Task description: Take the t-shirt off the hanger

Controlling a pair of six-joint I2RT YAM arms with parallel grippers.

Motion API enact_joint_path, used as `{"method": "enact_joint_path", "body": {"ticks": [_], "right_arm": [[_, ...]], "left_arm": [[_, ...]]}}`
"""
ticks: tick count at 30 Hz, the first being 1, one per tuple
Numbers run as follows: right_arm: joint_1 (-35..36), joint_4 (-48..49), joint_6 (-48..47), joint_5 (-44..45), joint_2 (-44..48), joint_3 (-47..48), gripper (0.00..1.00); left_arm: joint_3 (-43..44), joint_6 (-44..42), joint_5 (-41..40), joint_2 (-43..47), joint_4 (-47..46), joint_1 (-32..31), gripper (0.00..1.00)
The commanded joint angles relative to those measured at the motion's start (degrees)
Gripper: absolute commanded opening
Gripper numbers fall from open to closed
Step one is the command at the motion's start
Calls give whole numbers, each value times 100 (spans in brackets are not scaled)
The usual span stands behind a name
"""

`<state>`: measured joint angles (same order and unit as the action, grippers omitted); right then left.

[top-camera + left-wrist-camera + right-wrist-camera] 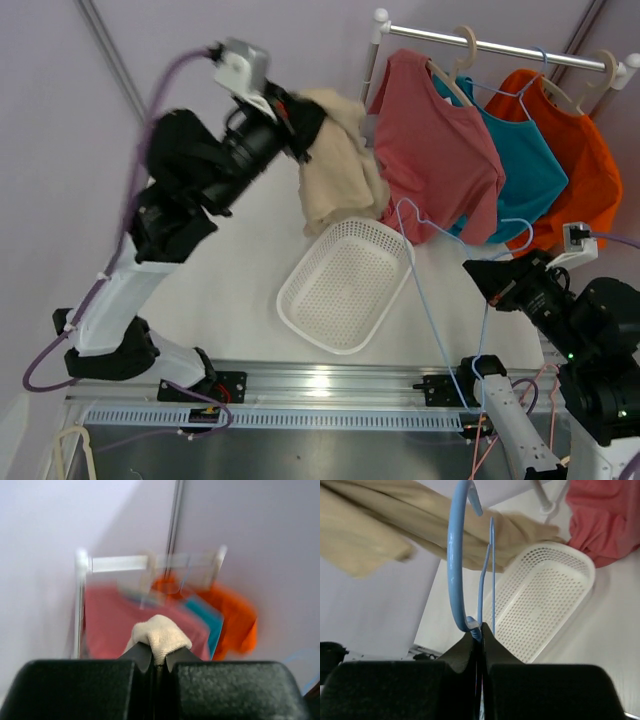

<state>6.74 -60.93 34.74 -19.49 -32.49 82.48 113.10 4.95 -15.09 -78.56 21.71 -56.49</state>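
Note:
My left gripper (300, 125) is raised high and shut on a fold of the cream t-shirt (340, 170), which hangs down above the far edge of the white basket (345, 285). In the left wrist view the cream cloth (160, 637) bulges out between the closed gripper's (158, 657) tips. My right gripper (482, 276) is shut on a thin blue wire hanger (432, 318), which is bare and apart from the shirt. In the right wrist view the gripper (481, 632) pinches the hanger (455, 555) at the base of its hook, with the cream shirt (365, 535) behind.
A white rack bar (500, 46) at the back right holds a pink shirt (430, 150), a teal shirt (525, 160) and an orange shirt (585, 170) on hangers. The perforated basket also shows in the right wrist view (545, 605). A metal rail (330, 385) runs along the near edge.

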Motion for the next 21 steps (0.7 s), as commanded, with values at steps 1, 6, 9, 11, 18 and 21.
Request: {"method": "enact_joint_path", "body": {"ticks": [1,6,9,11,18,21], "right_arm": [[-24,633,-161,780,49,-696,0],[-33,1688,-196,753,-64,-1602,0],[-24,2049,-213,850,-222,-1796,0],[-33,2269,-213,911,-354,-1867,0],[-24,2726,-249,1026,-811,-1709,0],[-15,3068,-362,921,-1170,-1446,0]], "left_arm": [[2716,-450,718,-394,-169,76,1],[3695,-662,1402,-1189,-578,200,1],[2298,-505,1824,-453,-1379,208,1],[1578,-267,2106,-222,-1495,200,1],[-1579,651,1913,972,-2046,191,1],[-4598,1514,1967,1773,-3653,77,1]]}}
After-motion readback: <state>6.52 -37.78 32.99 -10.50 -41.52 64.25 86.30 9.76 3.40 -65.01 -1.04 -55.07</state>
